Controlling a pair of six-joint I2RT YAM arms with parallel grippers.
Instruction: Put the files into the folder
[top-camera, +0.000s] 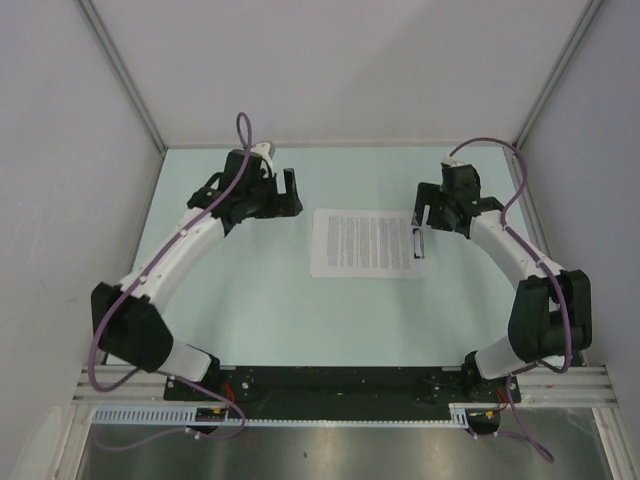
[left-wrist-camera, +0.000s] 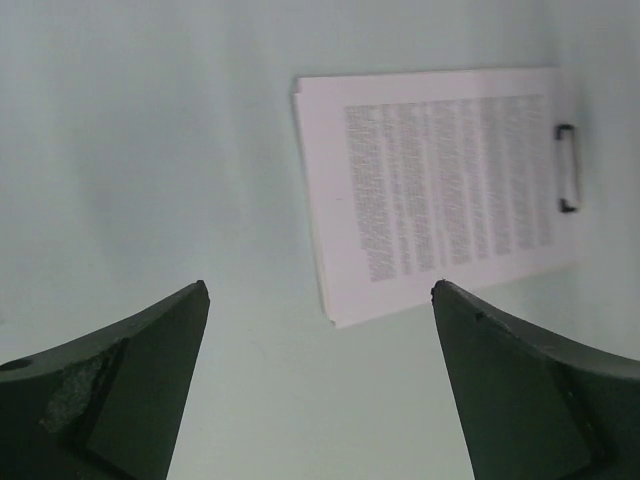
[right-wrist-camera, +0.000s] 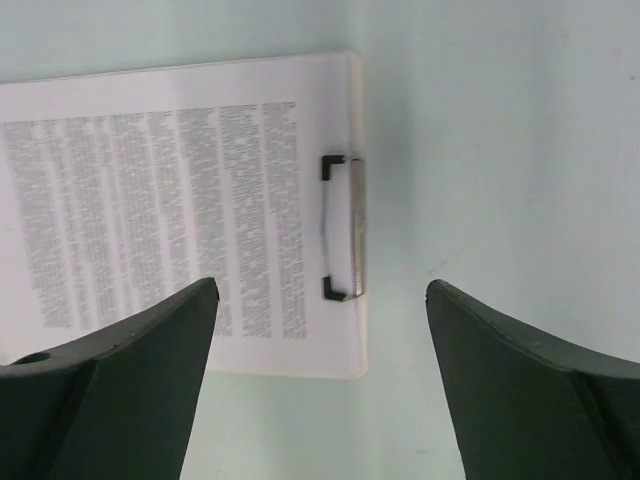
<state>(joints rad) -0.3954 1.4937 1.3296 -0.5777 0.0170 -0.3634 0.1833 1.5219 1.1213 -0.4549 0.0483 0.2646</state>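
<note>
- Left gripper (top-camera: 291, 190) and right gripper (top-camera: 428, 220): both open, holding nothing.
- Printed sheet (top-camera: 365, 243) lies on the folder (right-wrist-camera: 358, 335) mid-table, long axis left-right.
- Clip (top-camera: 417, 242) end sits just below the right gripper, which is nearer.

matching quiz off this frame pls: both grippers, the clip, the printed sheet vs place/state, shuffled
1. left gripper
2. right gripper
3. clip
4. printed sheet

A. on one short edge of the paper
B. open, at the clipped end
C. lying flat, text up
D. open, off the unclipped end

Pairs: 1-D, 2-B, 3-A, 4-C
</note>
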